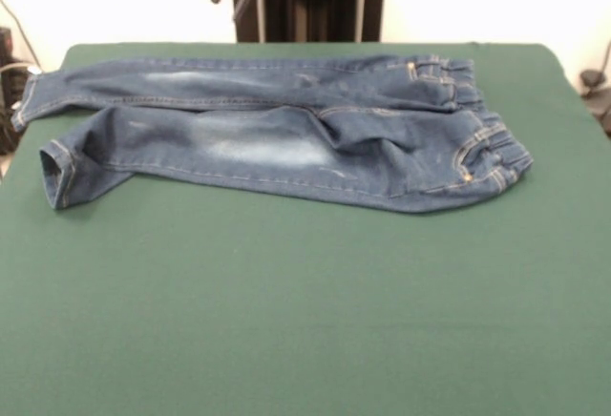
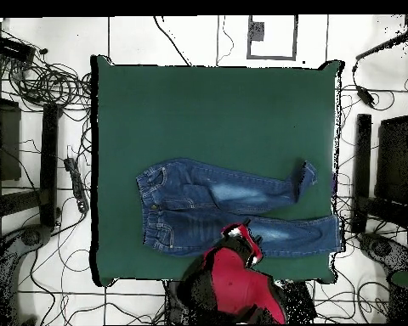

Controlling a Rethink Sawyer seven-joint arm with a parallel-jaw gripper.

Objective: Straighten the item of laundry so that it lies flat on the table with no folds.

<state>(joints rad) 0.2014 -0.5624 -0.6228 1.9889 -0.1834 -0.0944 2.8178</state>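
Observation:
The dark blue jeans (image 1: 286, 135) lie on the far half of the green table (image 1: 305, 311). In the front view the gathered waistband (image 1: 492, 154) is at the right and the legs run to the left. The far leg reaches the table's left edge. The near leg's cuff (image 1: 55, 173) is bent over on itself, and there are creases near the crotch. In the overhead view the jeans (image 2: 216, 199) lie close to the robot's side of the table (image 2: 216, 110). The red and black arm (image 2: 233, 276) is drawn back above that edge, and its gripper end (image 2: 240, 234) hangs high over one leg, holding nothing I can see.
The black pedestal (image 1: 310, 1) stands behind the table's far edge. Cables (image 2: 37, 81) and dark stands (image 2: 50, 161) lie on the floor round the table's sides. Dark equipment (image 1: 597, 92) stands off the right corner.

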